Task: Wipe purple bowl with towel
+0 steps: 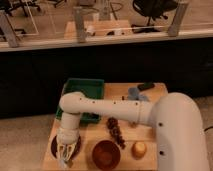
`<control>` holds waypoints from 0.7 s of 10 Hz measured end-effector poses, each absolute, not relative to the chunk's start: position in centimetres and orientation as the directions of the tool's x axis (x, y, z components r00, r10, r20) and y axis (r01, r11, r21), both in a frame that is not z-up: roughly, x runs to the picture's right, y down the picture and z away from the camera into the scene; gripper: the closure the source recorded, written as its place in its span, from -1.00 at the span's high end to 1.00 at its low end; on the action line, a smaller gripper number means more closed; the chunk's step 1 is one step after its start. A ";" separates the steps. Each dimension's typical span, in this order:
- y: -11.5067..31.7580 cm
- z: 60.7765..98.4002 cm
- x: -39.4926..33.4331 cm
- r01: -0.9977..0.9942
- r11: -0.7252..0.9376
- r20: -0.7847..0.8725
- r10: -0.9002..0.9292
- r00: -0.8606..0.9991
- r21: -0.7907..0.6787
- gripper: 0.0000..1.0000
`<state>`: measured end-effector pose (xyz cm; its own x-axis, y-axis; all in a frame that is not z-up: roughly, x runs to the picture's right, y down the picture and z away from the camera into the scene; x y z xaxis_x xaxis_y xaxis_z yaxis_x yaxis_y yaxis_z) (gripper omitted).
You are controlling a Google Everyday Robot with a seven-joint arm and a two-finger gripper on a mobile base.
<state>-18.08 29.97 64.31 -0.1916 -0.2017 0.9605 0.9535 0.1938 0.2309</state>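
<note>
The dark purple bowl (56,146) sits at the front left corner of the wooden table (150,150). My gripper (65,156) slants down over it from my white arm (105,109). A pale bunched cloth (67,152), the towel, shows at the gripper's tip, over the bowl's front rim. The gripper covers most of the bowl's inside.
A reddish-brown bowl (106,154) stands just right of the purple one. A dark bunch of grapes (116,132) and a yellowish round fruit (138,148) lie to its right. A green tray (85,95) is behind. A blue-grey object (134,93) and a dark item (146,86) lie at the back right.
</note>
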 end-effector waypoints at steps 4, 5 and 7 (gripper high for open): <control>28.6 66.6 -15.4 0.964 0.211 0.969 -0.221 -0.113 0.161 -1.00; 28.0 67.6 -15.4 0.965 0.219 0.969 -0.229 -0.095 0.146 -1.00; 27.1 69.3 -16.1 0.966 0.224 0.967 -0.244 -0.074 0.131 -1.00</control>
<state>-16.07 27.08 69.33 -0.0743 -0.2441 0.9669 0.9656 0.2245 0.1309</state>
